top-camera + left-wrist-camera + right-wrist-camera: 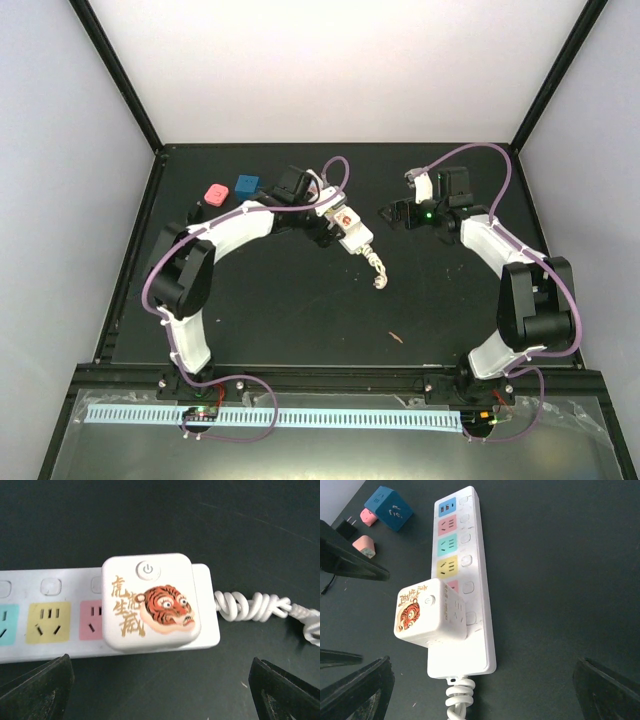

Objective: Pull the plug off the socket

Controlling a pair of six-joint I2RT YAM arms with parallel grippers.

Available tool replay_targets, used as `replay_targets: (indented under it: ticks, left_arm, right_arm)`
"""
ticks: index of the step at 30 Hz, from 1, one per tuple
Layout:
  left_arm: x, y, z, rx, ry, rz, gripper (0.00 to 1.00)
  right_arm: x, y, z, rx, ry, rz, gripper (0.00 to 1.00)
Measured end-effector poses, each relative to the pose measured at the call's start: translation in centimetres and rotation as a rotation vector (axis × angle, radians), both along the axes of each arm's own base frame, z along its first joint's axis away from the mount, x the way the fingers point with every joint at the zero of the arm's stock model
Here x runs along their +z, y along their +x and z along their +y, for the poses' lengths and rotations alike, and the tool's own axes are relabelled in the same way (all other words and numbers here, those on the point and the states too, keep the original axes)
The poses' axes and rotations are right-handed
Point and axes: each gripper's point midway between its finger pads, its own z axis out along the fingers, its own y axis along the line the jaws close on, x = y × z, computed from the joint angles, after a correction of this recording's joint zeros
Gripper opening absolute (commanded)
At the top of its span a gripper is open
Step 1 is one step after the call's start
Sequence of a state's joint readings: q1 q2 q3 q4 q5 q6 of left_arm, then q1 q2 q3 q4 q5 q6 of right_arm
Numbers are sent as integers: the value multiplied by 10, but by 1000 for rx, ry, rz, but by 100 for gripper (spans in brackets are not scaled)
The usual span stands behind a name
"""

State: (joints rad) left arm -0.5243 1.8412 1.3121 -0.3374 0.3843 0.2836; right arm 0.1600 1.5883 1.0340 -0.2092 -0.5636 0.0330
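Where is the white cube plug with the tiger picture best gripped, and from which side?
Probably from above: close on two opposite flat walls of the white tiger-printed cube plug. It stands well proud of the long white power strip, so its walls are exposed.

Soft, even light fills the overhead view: the pale enclosure walls (60, 150) glow bright, the matte black counter (300, 310) reads dark with faint shadows. Both wrist views are sharp on the long white plastic power strip (65, 650); the black fingers (40, 690) at the lower corners are blurred.
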Motion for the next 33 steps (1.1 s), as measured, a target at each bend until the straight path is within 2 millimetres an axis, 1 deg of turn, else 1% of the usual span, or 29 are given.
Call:
replay_targets:
  ticks: [5,9,14,18,21,27,33]
  left_arm:
    - [-15,8,-13,20,20,12,99]
    - [-24,23,-20,51,37,5,98]
    - [-31,37,-29,65,36,10,91]
    - [-35,42,-37,59,22,29,87]
    - [-39,44,-41,54,22,39,80]
    - [-46,41,-43,52,36,62,58]
    - [-47,38,-42,35,40,42,46]
  right_arm:
    - [1,0,0,2,6,1,100]
    - [1,-1,0,6,15,4,100]
    - [2,-1,1,10,19,5,100]
    - [2,-2,2,17,26,6,100]
    - [3,-3,3,22,31,7,100]
    - [3,-3,3,24,35,8,100]
    - [4,-4,4,33,43,9,100]
